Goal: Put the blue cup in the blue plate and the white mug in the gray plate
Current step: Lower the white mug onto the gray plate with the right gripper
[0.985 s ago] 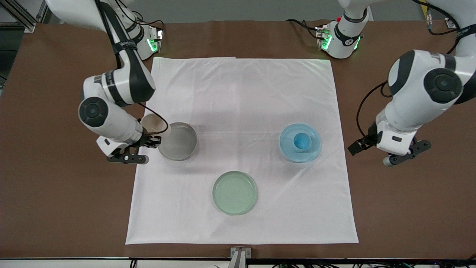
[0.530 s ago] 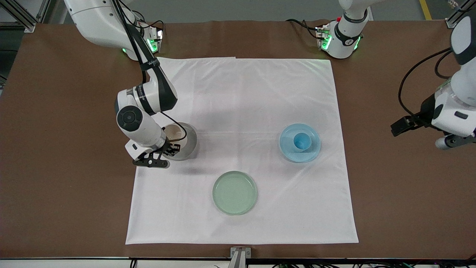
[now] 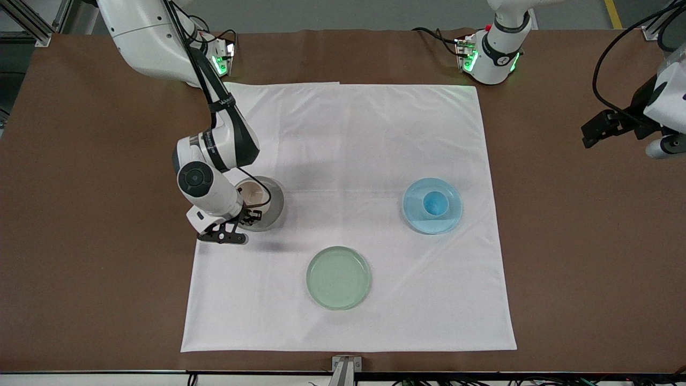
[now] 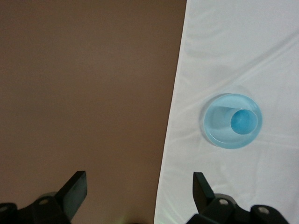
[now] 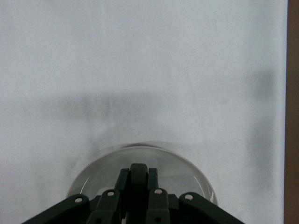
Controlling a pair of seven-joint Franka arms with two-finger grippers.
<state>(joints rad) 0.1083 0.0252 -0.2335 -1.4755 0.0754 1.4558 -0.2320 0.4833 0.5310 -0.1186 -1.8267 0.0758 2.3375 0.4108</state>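
cream-white, that's the white mug (image 3: 252, 194), and the right gripper (image 3: 251, 216) is clamped on its dark handle, holding it over the gray plate (image 3: 273, 206), at the plate's edge toward the right arm's end of the table. can't tell if the mug's bottom is touching the plate. in the right wrist view the fingers (image 5: 138, 179) are pinched together narrow, with the plate's rim (image 5: 182, 161) curving just past them and the white cloth (image 5: 149, 70) all around

left gripper (image 4: 138, 186) is spread wide with nothing in it, up over the bare brown table (image 3: 589, 241) off the cloth, at the left arm's end; that arm is drawing back

blue cup (image 3: 435, 203) stands upright in the blue plate (image 3: 415, 214), sitting off-centre in it. same pair shows in the left wrist view, cup (image 4: 244, 122) inside plate (image 4: 217, 126)

pale green plate (image 3: 338, 277) lies on the cloth nearer the front camera, between the other two plates and well apart from both
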